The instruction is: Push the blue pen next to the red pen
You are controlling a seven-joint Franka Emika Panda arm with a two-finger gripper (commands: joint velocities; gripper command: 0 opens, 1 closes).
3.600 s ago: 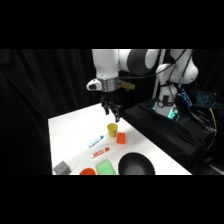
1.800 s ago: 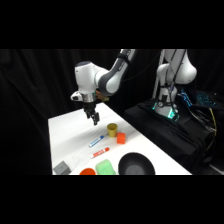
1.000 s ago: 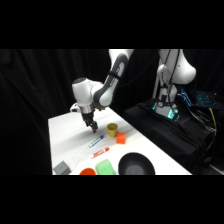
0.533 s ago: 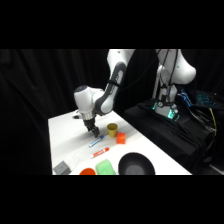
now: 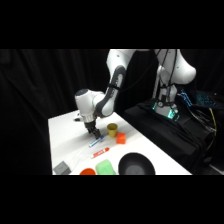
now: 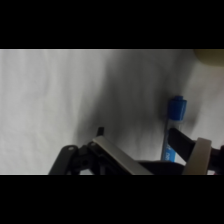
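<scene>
The blue pen (image 5: 96,142) lies on the white table (image 5: 65,135), a short marker with a white barrel and a blue cap. The red pen (image 5: 101,152) lies a little nearer the front edge, roughly parallel to it, with a small gap between them. My gripper (image 5: 93,132) is down low at the table, right at the far side of the blue pen. In the wrist view the blue pen (image 6: 175,111) shows at the right with its cap pointing up, close beside the gripper's black linkage (image 6: 85,157). The red pen is out of the wrist view.
An olive cup (image 5: 112,130) and an orange cube (image 5: 121,137) stand just right of the gripper. Along the front edge are a black bowl (image 5: 135,164), a green block (image 5: 105,167), a red-orange piece (image 5: 87,172) and a grey block (image 5: 62,168).
The arm has swung from above the cup a short way to the left, then come down and forward. The gripper now sits low against the blue pen.
</scene>
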